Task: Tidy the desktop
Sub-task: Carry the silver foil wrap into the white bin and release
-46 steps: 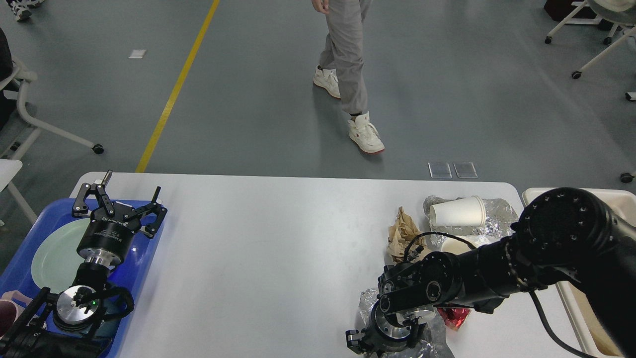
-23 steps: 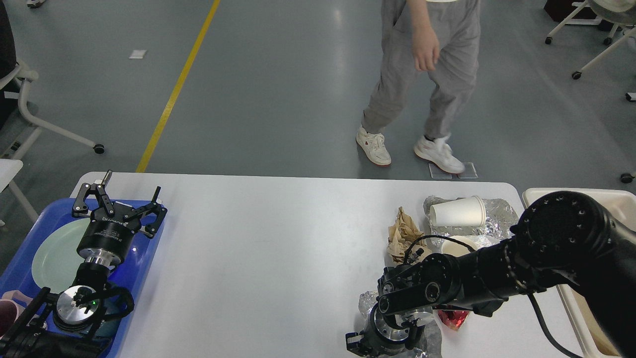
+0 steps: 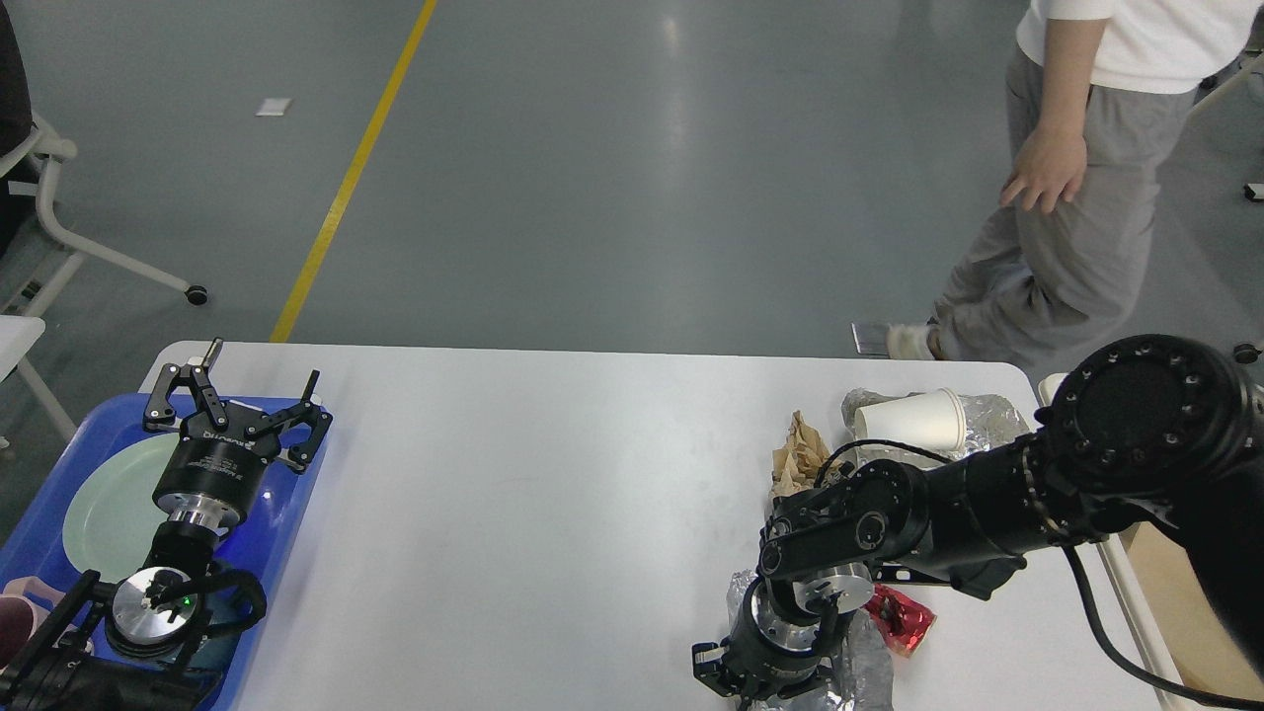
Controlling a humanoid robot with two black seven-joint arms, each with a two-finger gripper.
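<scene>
The white desktop (image 3: 553, 474) spans the view. My left gripper (image 3: 247, 387) hovers open over the left tray with nothing between its fingers. My right arm reaches in from the right, and my right gripper (image 3: 755, 676) points down at crumpled foil (image 3: 864, 664) near the front edge. Its fingers are dark and partly hidden, so I cannot say whether they hold the foil. A red wrapper (image 3: 904, 622) lies beside that foil. Behind the arm are crumpled brown paper (image 3: 798, 454) and a white paper cup (image 3: 908, 419) lying on its side on more foil (image 3: 987, 420).
A blue tray (image 3: 281, 513) at the left edge holds a pale green plate (image 3: 104, 509). A beige bin (image 3: 1175, 592) stands off the table's right end, largely behind my right arm. A person (image 3: 1076, 197) walks on the floor beyond the far right corner.
My right arm has shifted slightly up over the front foil. The person has walked from the middle background to the right. The left arm has not moved.
</scene>
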